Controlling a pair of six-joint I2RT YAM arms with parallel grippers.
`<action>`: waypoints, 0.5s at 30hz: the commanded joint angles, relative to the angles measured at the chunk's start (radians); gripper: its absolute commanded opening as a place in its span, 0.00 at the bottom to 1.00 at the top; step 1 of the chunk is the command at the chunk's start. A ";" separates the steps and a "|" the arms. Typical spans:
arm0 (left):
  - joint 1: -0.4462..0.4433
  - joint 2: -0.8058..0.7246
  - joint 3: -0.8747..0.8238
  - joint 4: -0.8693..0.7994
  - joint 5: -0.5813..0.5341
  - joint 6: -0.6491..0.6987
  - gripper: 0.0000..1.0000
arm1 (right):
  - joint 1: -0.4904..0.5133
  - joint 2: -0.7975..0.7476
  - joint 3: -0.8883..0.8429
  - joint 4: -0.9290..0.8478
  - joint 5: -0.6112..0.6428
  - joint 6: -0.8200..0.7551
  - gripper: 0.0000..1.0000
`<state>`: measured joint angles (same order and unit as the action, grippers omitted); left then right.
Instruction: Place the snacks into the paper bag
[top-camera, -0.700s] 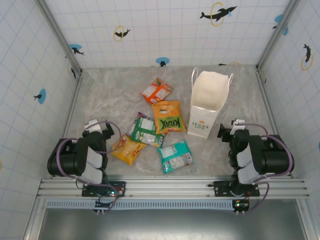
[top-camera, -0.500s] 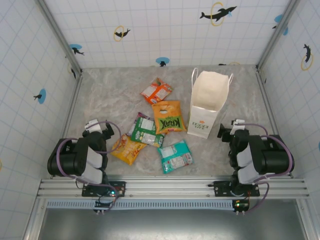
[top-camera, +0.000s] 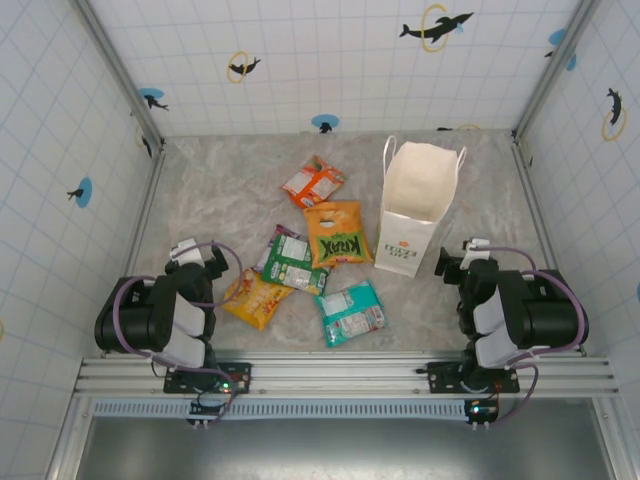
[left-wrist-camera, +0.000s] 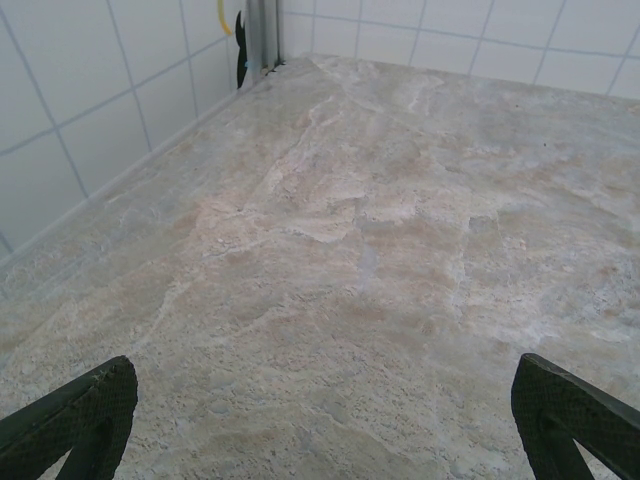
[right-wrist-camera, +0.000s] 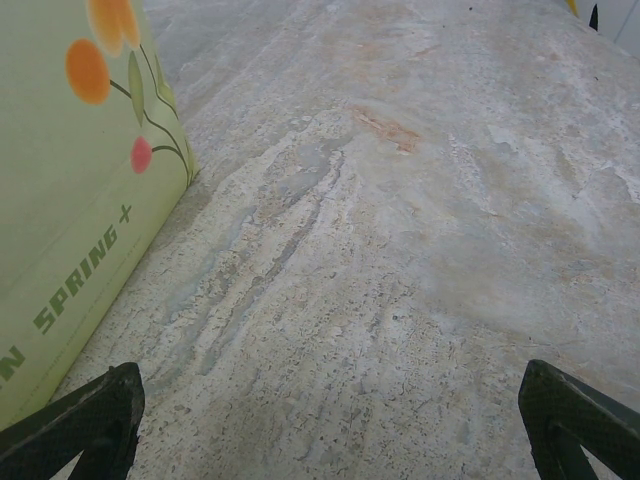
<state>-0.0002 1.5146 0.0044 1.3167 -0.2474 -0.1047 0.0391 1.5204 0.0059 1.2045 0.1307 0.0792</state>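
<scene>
Several snacks lie mid-table: an orange-white packet, an orange one, a green one, a yellow-orange one and a teal one. The cream paper bag stands upright and open to their right; its side fills the left of the right wrist view. My left gripper rests open at the near left, just left of the yellow-orange packet, with bare table between its fingers. My right gripper stands open at the near right, beside the bag's base, holding nothing.
Tiled walls with metal corner posts enclose the marbled table. Bare room lies at the back left and right of the bag. A metal rail runs along the near edge.
</scene>
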 joint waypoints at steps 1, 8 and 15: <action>-0.004 0.000 -0.026 0.008 0.012 0.011 0.98 | -0.012 -0.005 -0.012 0.061 -0.016 0.005 0.98; -0.015 -0.216 0.096 -0.369 -0.002 0.004 0.97 | -0.041 -0.236 0.155 -0.476 -0.087 0.062 0.98; -0.055 -0.372 0.508 -1.065 0.107 -0.112 0.83 | -0.038 -0.471 0.480 -1.251 -0.134 0.134 0.98</action>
<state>-0.0265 1.1755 0.3813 0.6090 -0.2031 -0.1600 0.0044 1.1252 0.3889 0.3656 0.0406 0.1730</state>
